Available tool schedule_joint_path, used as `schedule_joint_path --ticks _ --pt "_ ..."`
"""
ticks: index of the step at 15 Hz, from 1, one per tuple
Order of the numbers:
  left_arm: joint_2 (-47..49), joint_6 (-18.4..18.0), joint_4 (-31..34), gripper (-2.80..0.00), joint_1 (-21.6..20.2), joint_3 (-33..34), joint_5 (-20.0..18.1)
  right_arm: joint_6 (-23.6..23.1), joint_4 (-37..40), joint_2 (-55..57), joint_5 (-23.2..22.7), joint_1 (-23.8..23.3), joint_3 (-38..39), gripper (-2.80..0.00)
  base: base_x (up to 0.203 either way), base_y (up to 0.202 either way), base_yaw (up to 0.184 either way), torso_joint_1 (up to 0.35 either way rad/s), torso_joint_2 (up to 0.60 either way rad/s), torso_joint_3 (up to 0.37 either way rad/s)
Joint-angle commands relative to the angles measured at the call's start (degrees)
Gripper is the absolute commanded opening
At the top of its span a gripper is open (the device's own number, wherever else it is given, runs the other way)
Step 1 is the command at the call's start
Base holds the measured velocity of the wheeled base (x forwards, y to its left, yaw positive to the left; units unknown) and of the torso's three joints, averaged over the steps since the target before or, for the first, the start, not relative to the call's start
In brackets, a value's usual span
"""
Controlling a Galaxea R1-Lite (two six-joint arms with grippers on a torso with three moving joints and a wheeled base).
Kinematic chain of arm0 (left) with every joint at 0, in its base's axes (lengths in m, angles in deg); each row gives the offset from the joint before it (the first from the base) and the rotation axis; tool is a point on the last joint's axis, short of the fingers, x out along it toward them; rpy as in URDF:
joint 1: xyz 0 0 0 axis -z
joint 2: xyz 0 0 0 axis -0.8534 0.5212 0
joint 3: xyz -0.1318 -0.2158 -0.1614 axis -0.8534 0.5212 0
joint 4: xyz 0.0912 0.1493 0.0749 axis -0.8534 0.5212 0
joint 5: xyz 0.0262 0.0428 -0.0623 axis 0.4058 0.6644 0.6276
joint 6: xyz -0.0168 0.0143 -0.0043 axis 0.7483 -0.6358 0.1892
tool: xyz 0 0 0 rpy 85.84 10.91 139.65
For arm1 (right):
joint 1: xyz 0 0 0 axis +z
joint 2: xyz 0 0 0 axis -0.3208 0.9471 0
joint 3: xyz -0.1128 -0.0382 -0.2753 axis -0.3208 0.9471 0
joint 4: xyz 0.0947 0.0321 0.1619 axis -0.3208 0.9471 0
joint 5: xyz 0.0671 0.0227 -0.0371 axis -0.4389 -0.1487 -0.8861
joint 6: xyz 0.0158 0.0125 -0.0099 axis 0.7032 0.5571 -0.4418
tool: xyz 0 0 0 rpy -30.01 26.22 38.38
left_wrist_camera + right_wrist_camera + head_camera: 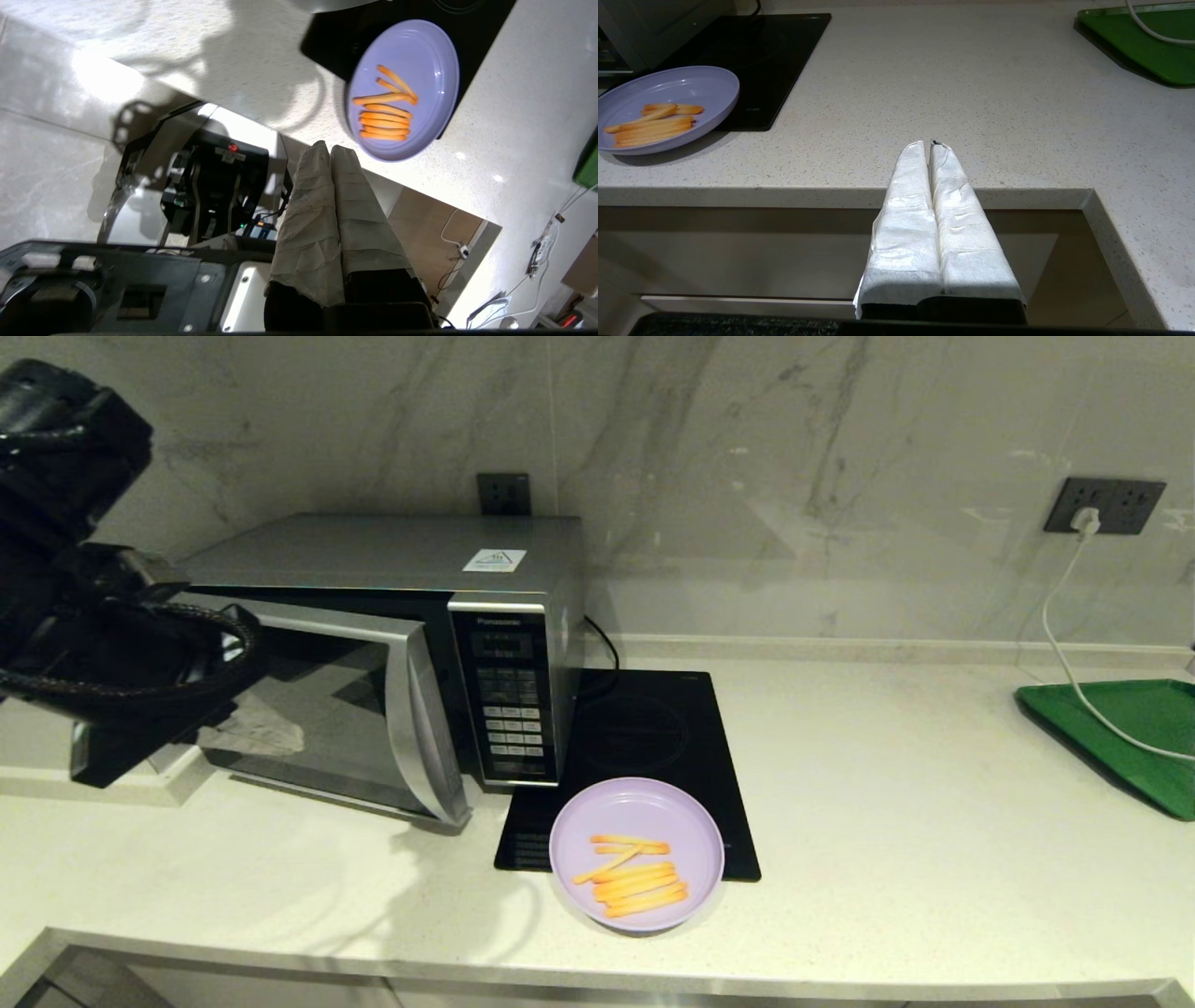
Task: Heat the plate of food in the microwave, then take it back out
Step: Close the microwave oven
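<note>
The lilac plate of food (637, 854) rests on the counter, overlapping the front edge of the black hob, with several orange sticks on it. To its left stands the silver microwave (401, 560), its dark glass door (327, 709) swung partly open. My left arm (75, 569) is raised at the far left, beside the door. Its gripper (331, 148) is shut and empty, well apart from the plate (402, 88). The right gripper (930, 143) is shut and empty, low in front of the counter edge, to the right of the plate (668, 107).
A black induction hob (644, 728) lies right of the microwave. A green tray (1130, 728) sits at the far right with a white cable (1064, 625) running to a wall socket. Bare counter stretches between hob and tray.
</note>
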Motion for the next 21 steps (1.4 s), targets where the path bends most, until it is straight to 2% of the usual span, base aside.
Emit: schedule_joint_path --ticks 1,4,9,12,21 --pt "5.12 1.04 -2.22 -2.8 2.63 -0.19 2.37 0.03 0.01 -0.02 0.08 0.02 -0.02 -2.8 0.0 0.0 0.0 0.0 0.0 0.0" --pt "9.68 0.43 -6.96 -2.8 2.84 -1.38 7.46 0.03 0.01 -0.02 0.02 0.02 0.06 -2.8 0.0 0.0 0.0 0.0 0.0 0.0" --pt "12.18 -1.21 -8.78 -2.8 2.83 -3.91 7.54 0.03 0.01 -0.02 0.04 0.06 0.0 -2.8 0.0 0.0 0.0 0.0 0.0 0.0" --pt "12.65 -3.64 -9.69 -2.8 2.14 -3.95 7.7 0.03 0.01 -0.02 0.02 0.02 -0.02 -2.8 0.0 0.0 0.0 0.0 0.0 0.0" --pt "15.7 -7.88 -16.73 -2.8 2.04 -3.95 7.98 0.03 0.01 -0.02 0.02 0.02 -0.02 -2.8 0.0 0.0 0.0 0.0 0.0 0.0"
